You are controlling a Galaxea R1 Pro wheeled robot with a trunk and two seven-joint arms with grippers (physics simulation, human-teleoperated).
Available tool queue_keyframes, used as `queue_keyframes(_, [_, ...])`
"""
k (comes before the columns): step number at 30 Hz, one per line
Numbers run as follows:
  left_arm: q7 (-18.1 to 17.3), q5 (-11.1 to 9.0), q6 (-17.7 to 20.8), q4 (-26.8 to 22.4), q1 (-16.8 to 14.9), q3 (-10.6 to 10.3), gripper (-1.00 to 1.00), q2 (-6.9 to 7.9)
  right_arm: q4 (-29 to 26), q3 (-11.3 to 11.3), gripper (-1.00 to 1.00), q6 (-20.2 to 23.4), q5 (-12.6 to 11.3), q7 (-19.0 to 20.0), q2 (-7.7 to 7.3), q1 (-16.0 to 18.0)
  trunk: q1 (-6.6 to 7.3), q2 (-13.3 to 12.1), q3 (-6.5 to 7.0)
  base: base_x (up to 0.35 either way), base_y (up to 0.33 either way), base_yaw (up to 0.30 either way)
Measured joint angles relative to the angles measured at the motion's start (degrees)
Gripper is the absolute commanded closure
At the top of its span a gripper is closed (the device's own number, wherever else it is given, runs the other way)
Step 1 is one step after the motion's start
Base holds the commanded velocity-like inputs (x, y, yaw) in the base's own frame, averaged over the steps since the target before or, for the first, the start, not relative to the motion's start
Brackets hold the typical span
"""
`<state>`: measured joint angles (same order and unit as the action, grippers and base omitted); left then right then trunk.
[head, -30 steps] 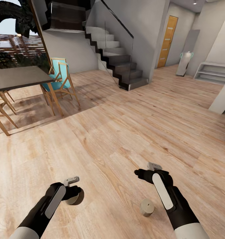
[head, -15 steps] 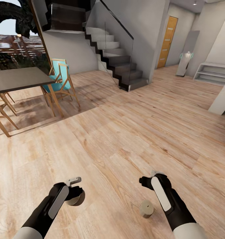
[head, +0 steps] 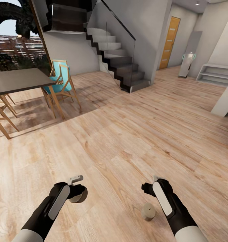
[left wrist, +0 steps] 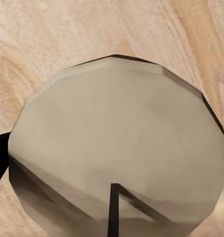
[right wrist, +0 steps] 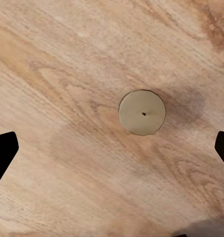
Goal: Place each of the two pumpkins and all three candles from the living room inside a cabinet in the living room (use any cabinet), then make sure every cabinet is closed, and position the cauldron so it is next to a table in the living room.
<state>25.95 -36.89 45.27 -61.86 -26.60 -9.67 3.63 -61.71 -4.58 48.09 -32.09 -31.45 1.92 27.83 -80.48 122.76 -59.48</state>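
Note:
A pale beige round candle [left wrist: 116, 113] sits between my left gripper's [left wrist: 112, 148] dark fingers, which are shut on its sides. From the head camera that candle [head: 77, 196] hangs just above the wood floor at the lower left, in the left gripper [head: 78, 194]. A second beige candle [head: 148, 212] stands upright on the floor at the lower right. My right gripper [head: 148, 187] hovers over it, pointing down and open. Through the right wrist camera this candle [right wrist: 142, 112] and its wick show from above, between the spread fingertips [right wrist: 3, 153] of the right gripper [right wrist: 112, 150], untouched.
A dark dining table [head: 19, 79] with wooden chairs [head: 61, 82] stands at the far left. A staircase [head: 122, 65] rises at the back centre, with an orange door [head: 170, 42] and a white shelf [head: 216, 74] to its right. A white wall corner [head: 224, 101] juts in at the right.
My right gripper has drawn back and down toward the candle on the floor. The left gripper, still holding its candle, has shifted slightly to the right.

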Motion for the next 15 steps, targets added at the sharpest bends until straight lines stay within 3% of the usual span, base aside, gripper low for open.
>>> queue_keyframes(8, [0.0,0.0,0.0,0.0,0.0,0.0,1.0,0.0,0.0,0.1,-1.0,-0.1,0.0,0.0,0.1,0.0,0.0,0.0,0.0,0.0,0.065,-0.014])
queue_keyframes(15, [0.0,-0.1,0.0,0.0,0.0,0.0,1.0,-0.01,0.0,0.1,-1.0,0.0,-3.5,0.0,-0.23,0.0,0.0,0.0,0.0,0.0,0.013,-0.249])
